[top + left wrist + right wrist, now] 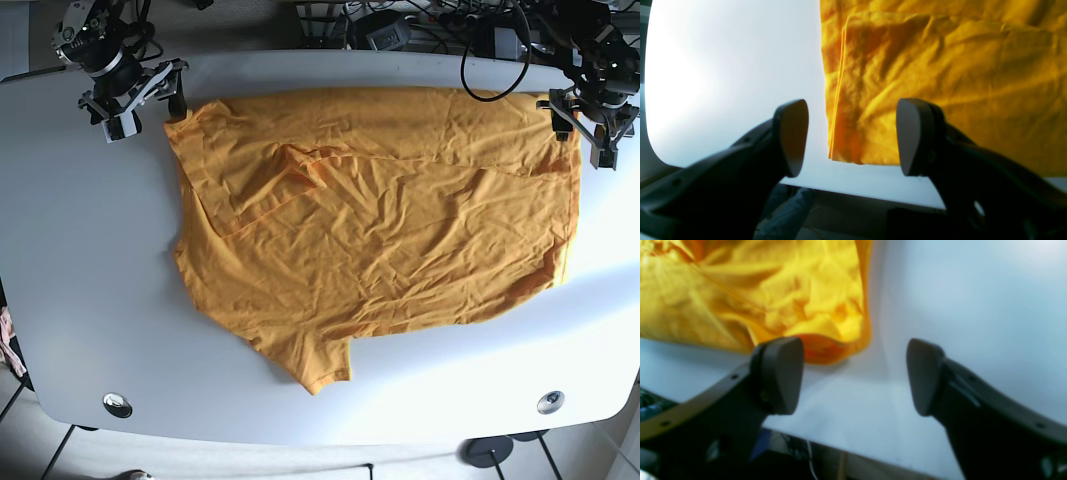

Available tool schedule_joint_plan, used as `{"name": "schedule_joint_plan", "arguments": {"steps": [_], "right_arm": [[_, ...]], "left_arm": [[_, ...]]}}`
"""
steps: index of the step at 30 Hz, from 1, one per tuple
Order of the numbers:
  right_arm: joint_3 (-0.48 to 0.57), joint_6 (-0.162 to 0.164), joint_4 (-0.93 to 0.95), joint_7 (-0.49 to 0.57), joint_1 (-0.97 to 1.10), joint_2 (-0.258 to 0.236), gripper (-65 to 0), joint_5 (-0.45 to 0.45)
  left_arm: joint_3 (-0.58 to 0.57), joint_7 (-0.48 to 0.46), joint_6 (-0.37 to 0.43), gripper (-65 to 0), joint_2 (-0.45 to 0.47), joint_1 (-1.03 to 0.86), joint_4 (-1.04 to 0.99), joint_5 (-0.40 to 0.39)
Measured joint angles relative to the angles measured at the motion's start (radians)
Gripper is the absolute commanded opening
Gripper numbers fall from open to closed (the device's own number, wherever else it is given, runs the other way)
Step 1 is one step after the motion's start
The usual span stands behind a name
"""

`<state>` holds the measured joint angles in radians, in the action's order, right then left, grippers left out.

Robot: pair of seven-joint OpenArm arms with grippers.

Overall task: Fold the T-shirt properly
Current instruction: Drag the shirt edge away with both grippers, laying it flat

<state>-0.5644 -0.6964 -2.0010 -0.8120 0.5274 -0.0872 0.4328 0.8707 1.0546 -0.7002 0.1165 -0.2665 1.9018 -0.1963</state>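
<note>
An orange-yellow T-shirt (400, 230) lies wrinkled and spread across the white table (80, 300). One sleeve (315, 365) points toward the front edge, and the other sleeve (270, 180) is folded over the body. My left gripper (583, 130) is open at the shirt's far right corner. In the left wrist view that gripper (851, 138) straddles the hemmed corner of the shirt (940, 83) without touching it. My right gripper (147, 110) is open at the far left corner. In the right wrist view the gripper (853, 376) has the shirt (756, 290) corner by its left finger (780, 373).
Cables and boxes (420, 30) crowd the area behind the table's back edge. Two round metal grommets (117, 404) (549, 402) sit near the front corners. The table's edge (873, 196) runs just below the left gripper in its wrist view.
</note>
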Motion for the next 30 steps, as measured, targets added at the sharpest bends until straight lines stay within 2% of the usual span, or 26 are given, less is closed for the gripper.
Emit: {"name": "schedule_joint_plan", "arguments": {"steps": [2,4,6,11,16,17,19,20,21,22,24,30], "right_arm": [[0.0,0.0,0.0,0.002,0.0,-0.022,-14.6,0.049],[-0.023,-0.001,0.0,0.0,0.0,-0.032,-14.4,0.076],[-0.083,-0.002,0.0,-0.034,-0.004,-0.035,-14.3,0.113],[-0.182,0.0,0.037,-0.202,-0.09,-0.038,-14.6,0.219],[-0.203,0.0,0.087,-0.309,-0.153,-0.035,-14.7,0.226],[-0.201,0.0,0.1,-0.316,-0.169,-0.035,-14.7,0.227],[-0.201,0.0,0.106,-0.336,-0.168,-0.034,-14.7,0.227],[-0.123,0.011,0.111,-0.318,-0.127,-0.05,-14.7,0.211],[-0.103,-0.011,0.113,-0.349,-0.119,-0.038,-14.7,0.222],[-0.085,0.0,0.119,-0.338,-0.103,-0.017,-14.7,0.222],[-0.079,0.0,0.122,-0.341,-0.075,-0.01,-14.7,0.22],[-0.076,0.0,0.14,-0.333,-0.059,-0.011,-14.7,0.222]], "left_arm": [[0.001,0.008,0.0,-25.8,-0.002,-0.006,0.0,-0.013],[0.052,0.001,0.0,-25.8,0.002,-0.003,0.005,-0.116],[0.09,0.0,0.0,-25.8,0.008,-0.003,0.006,-0.153],[0.046,-0.001,0.002,-26.0,0.021,0.0,-0.06,-0.152],[0.051,-0.121,0.0,-26.0,0.024,-0.002,-0.135,-0.145],[0.05,-0.155,0.0,-26.0,0.026,0.0,-0.175,-0.124],[0.052,-0.166,0.003,-26.0,0.038,-0.007,-0.217,-0.058],[0.052,-0.243,0.003,-26.0,0.04,-0.004,-0.237,-0.053],[0.054,-0.235,0.003,-26.0,0.038,-0.003,-0.238,-0.049],[0.054,-0.233,0.003,-26.0,0.035,-0.005,-0.238,-0.049],[0.058,-0.231,0.003,-26.0,0.037,-0.008,-0.238,-0.042],[0.052,-0.233,0.003,-26.0,0.034,-0.008,-0.239,-0.043]]}}
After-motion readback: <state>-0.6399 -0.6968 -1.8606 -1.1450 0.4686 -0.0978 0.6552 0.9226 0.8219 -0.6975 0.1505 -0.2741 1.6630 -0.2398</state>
